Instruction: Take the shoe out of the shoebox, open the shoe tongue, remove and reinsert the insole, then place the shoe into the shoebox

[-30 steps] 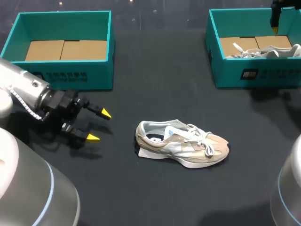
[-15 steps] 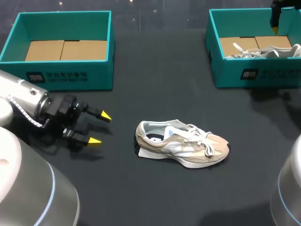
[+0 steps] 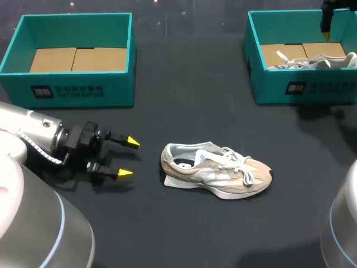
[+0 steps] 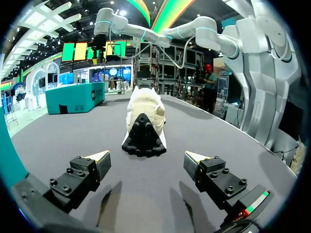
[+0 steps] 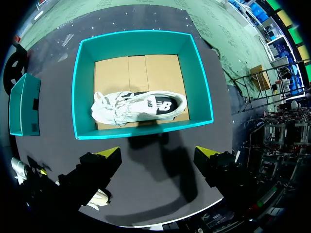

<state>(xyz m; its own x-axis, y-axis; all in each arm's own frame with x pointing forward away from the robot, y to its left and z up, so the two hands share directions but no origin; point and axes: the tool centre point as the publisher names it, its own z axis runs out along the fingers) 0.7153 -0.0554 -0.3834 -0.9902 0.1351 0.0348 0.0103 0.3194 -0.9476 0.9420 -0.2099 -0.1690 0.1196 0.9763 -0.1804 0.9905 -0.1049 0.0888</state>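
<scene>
So the right shoebox (image 3: 301, 89) has a white shoe (image 5: 138, 107) in it, and the left shoebox (image 3: 72, 92) shows its cardboard floor. Fingers are apart on the left gripper (image 3: 129, 158) and right gripper (image 5: 157, 155).

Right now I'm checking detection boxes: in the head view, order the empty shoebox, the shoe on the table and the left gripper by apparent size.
1. empty shoebox
2. shoe on the table
3. left gripper, clearly smallest

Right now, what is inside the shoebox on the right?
A white shoe lies on the brown cardboard floor of the shoebox. The floor under the shoe is covered.
</scene>
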